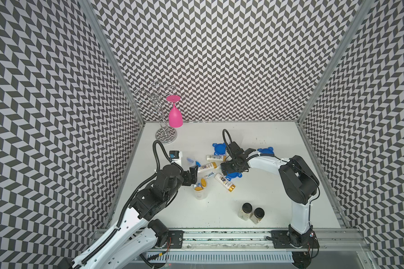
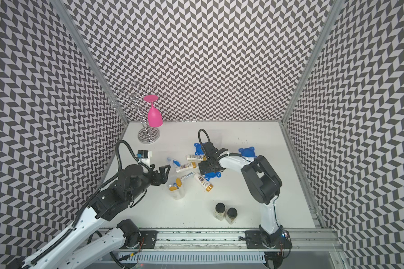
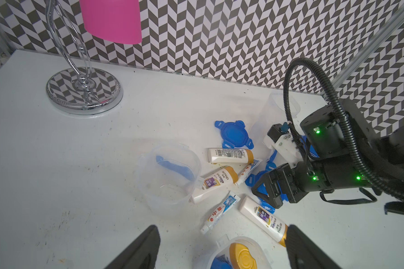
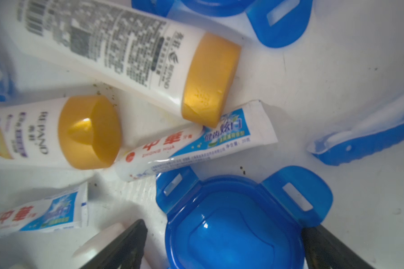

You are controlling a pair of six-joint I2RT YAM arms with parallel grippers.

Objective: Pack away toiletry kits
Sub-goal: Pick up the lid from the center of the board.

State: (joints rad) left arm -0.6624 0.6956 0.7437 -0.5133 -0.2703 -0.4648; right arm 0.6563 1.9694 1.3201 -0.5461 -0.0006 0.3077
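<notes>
Three white gold-capped bottles (image 1: pixel 216 158) (image 1: pixel 207 167) (image 1: pixel 224 182) and toothpaste tubes (image 3: pixel 221 210) lie scattered mid-table among blue lids (image 1: pixel 219 149). An upright clear tub (image 1: pixel 200 191) holds a gold-capped bottle and something blue. A second tub (image 3: pixel 170 177) stands upright with a blue toothbrush inside. A third tub (image 3: pixel 275 109) stands behind the right arm. My left gripper (image 3: pixel 222 229) hovers open high above the table, holding nothing. My right gripper (image 4: pixel 224 242) is open, its fingers straddling a blue lid (image 4: pixel 238 223). Another toothbrush (image 4: pixel 369 142) lies beside that lid.
A pink wine glass (image 1: pixel 175 114) hangs on a chrome rack (image 1: pixel 165 135) at the back left corner. Two black-capped jars (image 1: pixel 251 213) stand near the front right. Patterned walls close in three sides, and a metal rail (image 1: pixel 219 235) runs along the front.
</notes>
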